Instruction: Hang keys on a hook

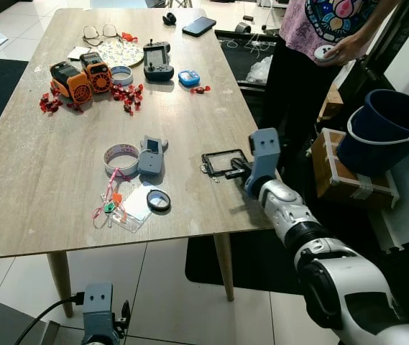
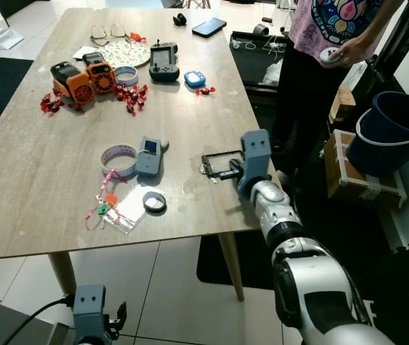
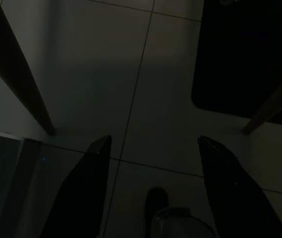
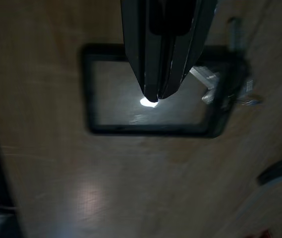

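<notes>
The wooden counter carries a scatter of things. A person stands beyond its far right corner, beside a dark blue bucket on a cardboard box. Near the right edge lies a black rectangular frame with small metal keys at its corner. The right gripper hangs just above that frame, its fingers pressed together and holding nothing. A roll of tape and a grey device sit mid-counter. The left gripper hangs below the counter over the tiled floor, fingers spread.
</notes>
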Controlling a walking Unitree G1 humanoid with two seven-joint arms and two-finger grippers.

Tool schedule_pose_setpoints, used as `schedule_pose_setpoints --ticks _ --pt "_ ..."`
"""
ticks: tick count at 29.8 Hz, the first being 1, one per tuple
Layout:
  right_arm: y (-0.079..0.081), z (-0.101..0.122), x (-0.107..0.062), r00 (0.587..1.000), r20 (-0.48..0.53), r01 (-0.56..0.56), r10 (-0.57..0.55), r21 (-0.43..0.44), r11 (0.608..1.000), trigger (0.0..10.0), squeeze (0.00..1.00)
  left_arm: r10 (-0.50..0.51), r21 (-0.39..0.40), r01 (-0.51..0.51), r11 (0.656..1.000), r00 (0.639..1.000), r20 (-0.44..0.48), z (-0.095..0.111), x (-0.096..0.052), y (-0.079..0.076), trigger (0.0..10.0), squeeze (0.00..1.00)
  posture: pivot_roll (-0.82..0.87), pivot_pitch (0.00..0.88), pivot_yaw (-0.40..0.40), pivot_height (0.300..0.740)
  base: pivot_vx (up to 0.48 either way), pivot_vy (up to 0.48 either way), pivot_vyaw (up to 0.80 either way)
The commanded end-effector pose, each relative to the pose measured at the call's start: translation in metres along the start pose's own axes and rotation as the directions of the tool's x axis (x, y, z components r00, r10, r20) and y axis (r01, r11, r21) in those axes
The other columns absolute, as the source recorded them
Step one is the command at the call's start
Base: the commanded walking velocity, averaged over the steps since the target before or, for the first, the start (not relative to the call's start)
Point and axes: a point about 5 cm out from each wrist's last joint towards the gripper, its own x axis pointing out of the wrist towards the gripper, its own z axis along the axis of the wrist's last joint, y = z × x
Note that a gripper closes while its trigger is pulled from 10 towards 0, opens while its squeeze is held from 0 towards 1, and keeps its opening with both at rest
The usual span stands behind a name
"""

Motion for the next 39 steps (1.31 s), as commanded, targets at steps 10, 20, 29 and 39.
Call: schedule_pose_setpoints --ticks 10,20,29,39 --pt "0.034 -0.021 0.002 0.959 -0.148 -0.259 0.243 -0.103 0.96 10.0 0.0 -0.008 -0.001 0.008 1.0 0.999 -0.049 -0.012 -0.005 -0.004 10.0 0.0 0.06 0.188 -0.05 0.74 0.0 0.0 0.0" --pt "0.058 -0.024 0.003 0.909 -0.172 -0.401 0.381 -0.105 0.91 10.0 0.0 -0.015 0.003 0.015 1.0 0.999 -0.049 -0.012 -0.004 -0.005 10.0 0.0 0.06 0.188 -0.052 0.74 0.0 0.0 0.0" --pt "0.076 -0.009 0.006 0.882 -0.071 -0.47 0.466 -0.053 0.881 10.0 0.0 -0.016 0.008 0.017 1.0 0.999 -0.047 -0.011 -0.004 -0.005 10.0 0.0 0.06 0.186 -0.052 0.74 0.0 0.0 0.0" --pt "0.067 0.021 0.008 0.895 0.124 -0.434 0.428 0.027 0.9 10.0 0.0 -0.019 0.011 0.02 1.0 0.999 -0.045 -0.01 -0.003 -0.005 10.0 0.0 0.06 0.186 -0.053 0.74 0.0 0.0 0.0"
